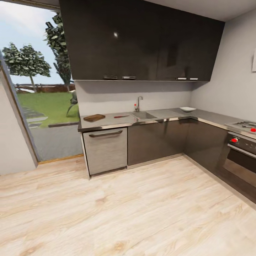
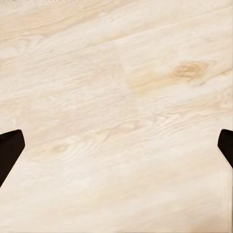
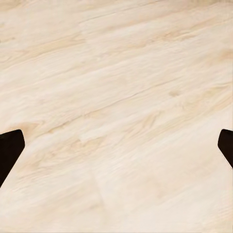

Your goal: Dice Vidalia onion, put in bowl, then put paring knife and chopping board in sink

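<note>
Nothing of the task is looking done yet, judging from how things are lying: the robot is standing out on the pale wood floor (image 1: pixel 135 213), well apart from the desk (image 1: pixel 167 114), so the whole job is waiting, from fetching the onion to dicing, filling the bowl and sinking the tools. Taking the sink (image 1: pixel 143 115) as the landmark, the paring knife (image 1: pixel 121 116) is lying on the desk just beside it on the window side, and the chopping board (image 1: pixel 94 117) is sitting farther along that same side, near the desk's end, with nothing on it. The white bowl (image 1: pixel 187 109) is resting on the far side of the sink, toward the corner, and its inside is too small to read at this range. The Vidalia onion is presumably lying in the basin, but the basin's inside is hidden from here. The left pincer (image 2: pixel 116 150) and the right pincer (image 3: pixel 116 150) are both hanging spread wide over the floor, gripping nothing.
</note>
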Robot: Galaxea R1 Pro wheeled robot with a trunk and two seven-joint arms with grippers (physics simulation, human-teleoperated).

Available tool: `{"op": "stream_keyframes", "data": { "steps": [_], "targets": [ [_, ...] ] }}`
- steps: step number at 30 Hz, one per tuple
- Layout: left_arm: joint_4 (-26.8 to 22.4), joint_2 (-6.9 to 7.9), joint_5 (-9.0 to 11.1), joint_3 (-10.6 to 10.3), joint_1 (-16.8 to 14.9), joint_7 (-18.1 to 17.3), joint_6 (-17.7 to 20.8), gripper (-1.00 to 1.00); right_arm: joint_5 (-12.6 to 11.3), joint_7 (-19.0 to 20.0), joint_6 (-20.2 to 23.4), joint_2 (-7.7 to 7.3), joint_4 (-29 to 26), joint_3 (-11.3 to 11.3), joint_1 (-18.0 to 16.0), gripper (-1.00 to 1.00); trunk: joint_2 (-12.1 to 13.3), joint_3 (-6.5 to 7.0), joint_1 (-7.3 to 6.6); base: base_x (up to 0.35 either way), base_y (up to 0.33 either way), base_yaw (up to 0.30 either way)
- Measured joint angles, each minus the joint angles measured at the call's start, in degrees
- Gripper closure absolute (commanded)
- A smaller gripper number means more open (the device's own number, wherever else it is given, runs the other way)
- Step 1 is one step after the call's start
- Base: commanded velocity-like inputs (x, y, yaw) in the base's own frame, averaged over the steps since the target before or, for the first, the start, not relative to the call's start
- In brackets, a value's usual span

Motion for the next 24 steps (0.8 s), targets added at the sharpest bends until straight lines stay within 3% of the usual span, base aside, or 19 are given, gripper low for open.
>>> {"op": "stream_keyframes", "data": {
  "steps": [24],
  "targets": [
    [0.1, -0.01, -0.1, 0.0, 0.0, 0.0, 0.0, -1.0, 0.0, 0.0, 0.0, 0.0, 0.1, 0.0, 0.0, -1.0, 0.0, 0.0, 0.0, 0.28, -0.202, 0.176]
  ]
}}
